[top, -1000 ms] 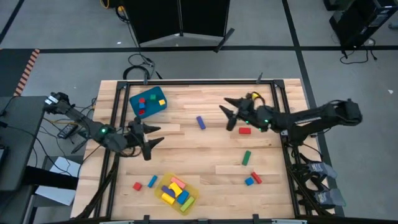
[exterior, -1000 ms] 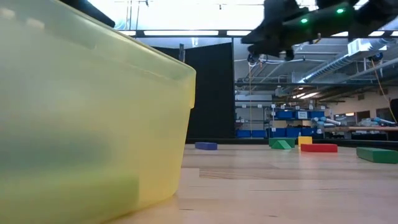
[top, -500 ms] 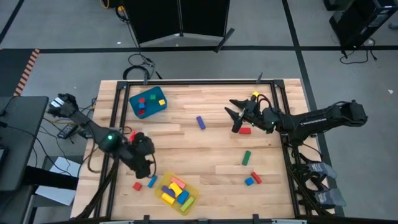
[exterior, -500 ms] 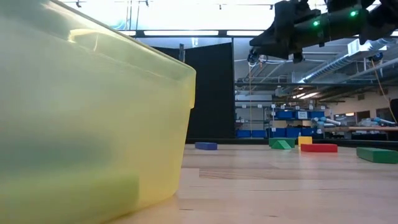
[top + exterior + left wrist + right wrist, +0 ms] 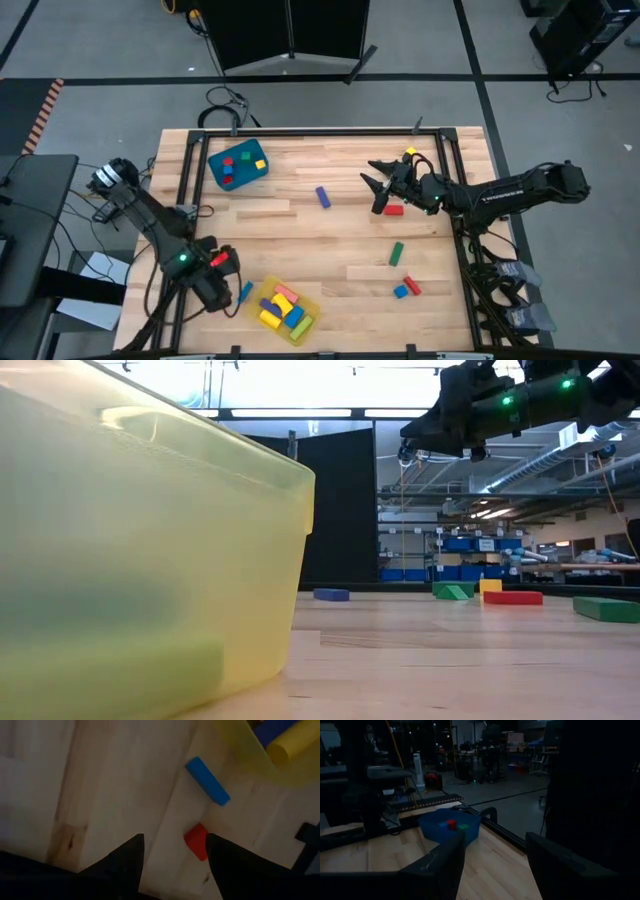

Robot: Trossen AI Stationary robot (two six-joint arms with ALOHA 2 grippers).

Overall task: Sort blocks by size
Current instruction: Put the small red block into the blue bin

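My left gripper (image 5: pixel 218 293) is open and points down over the table's near left, next to the yellow tray (image 5: pixel 312 318). In the left wrist view (image 5: pixel 175 840) a small red cube (image 5: pixel 196 841) lies on the wood close beside one fingertip, untouched. A blue bar (image 5: pixel 207 781) lies just past it, toward the tray. My right gripper (image 5: pixel 373 190) is open and empty above the table's far right, beside a red bar (image 5: pixel 393 210). The yellow tray holds several blocks. Other blocks lie flat on the table: a purple one (image 5: pixel 322 196), a green bar (image 5: pixel 396 253), a blue and red pair (image 5: pixel 405 289).
A blue bin (image 5: pixel 238 165) with several small blocks stands at the far left; it also shows in the right wrist view (image 5: pixel 449 827). In the low view the yellow tray's wall (image 5: pixel 150 560) fills the left half. Bare wood lies in the table's middle.
My left gripper has gone from the table's left middle toward the near edge, tipped to point downward, and now stands over the red cube beside the yellow tray. My right gripper has shifted slightly toward the table's right edge. No block has moved.
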